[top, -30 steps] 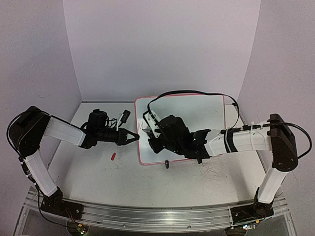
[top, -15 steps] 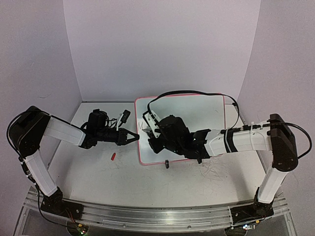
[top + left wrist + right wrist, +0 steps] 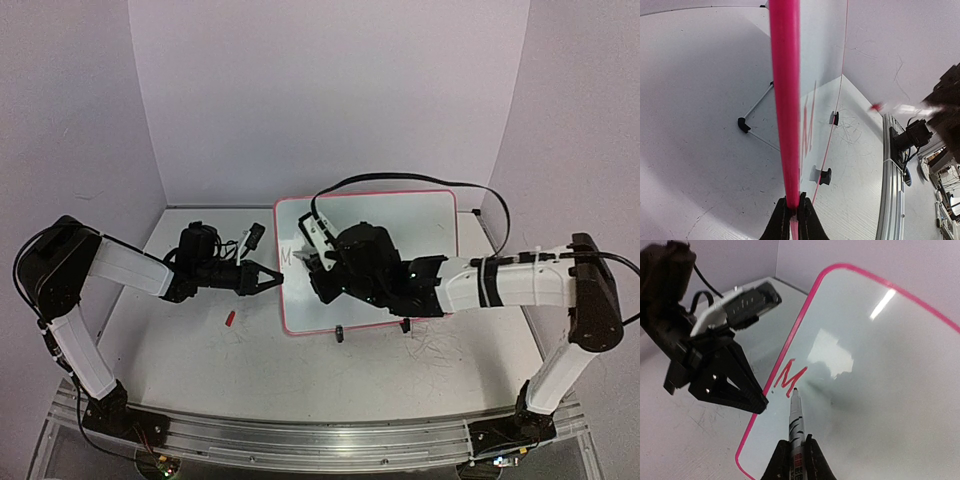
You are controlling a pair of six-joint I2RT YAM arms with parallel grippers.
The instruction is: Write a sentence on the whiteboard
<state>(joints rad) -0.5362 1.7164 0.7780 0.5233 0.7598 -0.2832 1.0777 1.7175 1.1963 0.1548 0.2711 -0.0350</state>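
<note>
One letter of the sentence is down so far, a red M near the left edge of the whiteboard; the rest of the line is not yet written.

Board sits toward the far edge of the table, right of centre, propped at a tilt on its two black clip feet, writing face toward the arms.

Left gripper is clenched on the board's red rim at the left edge, with the rim running straight up out of the pinched fingers in the left wrist view. Likely reason: a board on small feet would skid or tip under pen pressure, so this arm braces it.

Right gripper is clamped on a marker, barrel in line with the fingers, tip just off the glossy face beside the M's right leg. Holding it lengthwise keeps the tip visible to the wrist camera and lets the wrist steer strokes.

Small red piece lies on the table near the board's near-left corner, probably the marker cap, parked clear of both arms.

Judgement: very early in the task. Next letter needs the tip to shift right. Risk is smearing the M or the board sliding if the left pinch slackens.
</note>
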